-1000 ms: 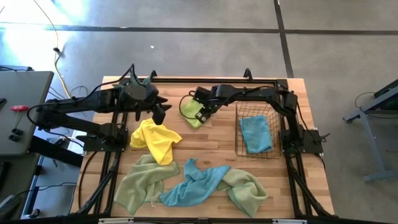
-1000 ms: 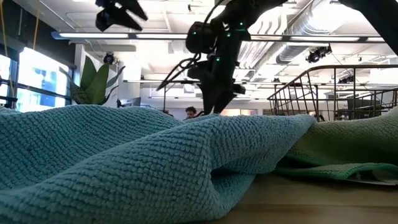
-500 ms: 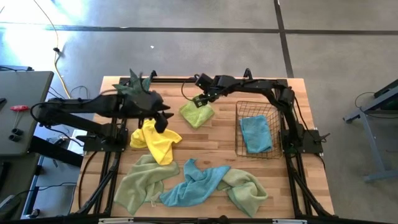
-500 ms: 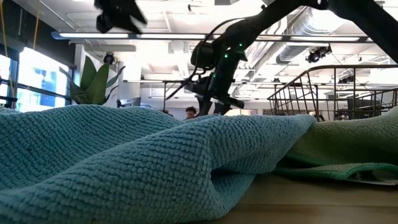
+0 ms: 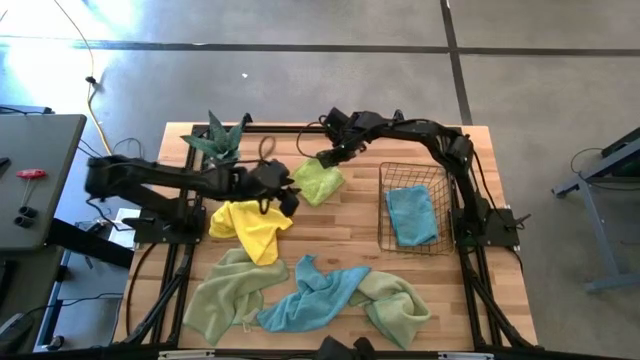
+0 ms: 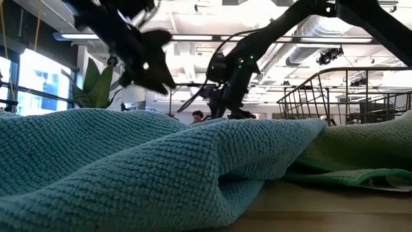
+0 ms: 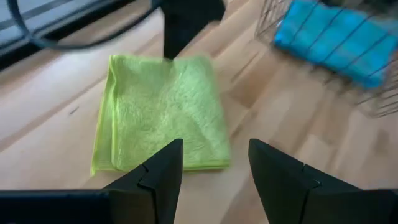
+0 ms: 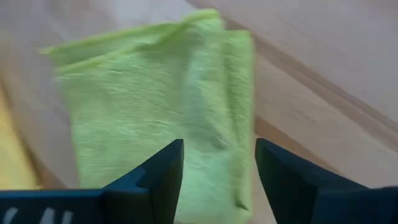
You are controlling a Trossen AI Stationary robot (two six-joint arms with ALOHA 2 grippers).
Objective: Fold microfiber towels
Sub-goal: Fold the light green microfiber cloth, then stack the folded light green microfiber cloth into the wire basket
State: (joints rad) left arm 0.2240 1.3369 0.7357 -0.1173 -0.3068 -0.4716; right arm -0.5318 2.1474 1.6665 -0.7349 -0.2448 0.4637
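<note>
Low view: teal towel point(image 6: 148, 174) fills the foreground, cut off at the frame edges, hiding the table behind it. Wire basket point(image 7: 339, 43) blurred and cropped in left wrist view, blue towel point(image 7: 329, 37) inside it smeared. Yellow towel point(image 8: 12, 155) beside the lime towel point(image 8: 161, 118) is only an edge sliver.

Right pincer point(image 5: 322, 158) released lime towel point(image 5: 318, 181) (left pincer point(image 5: 287, 200) neared).

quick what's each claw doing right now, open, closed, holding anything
Left claw: open, empty, pointed at the folded lime green towel.
Right claw: open, empty, just above that same towel.
</note>
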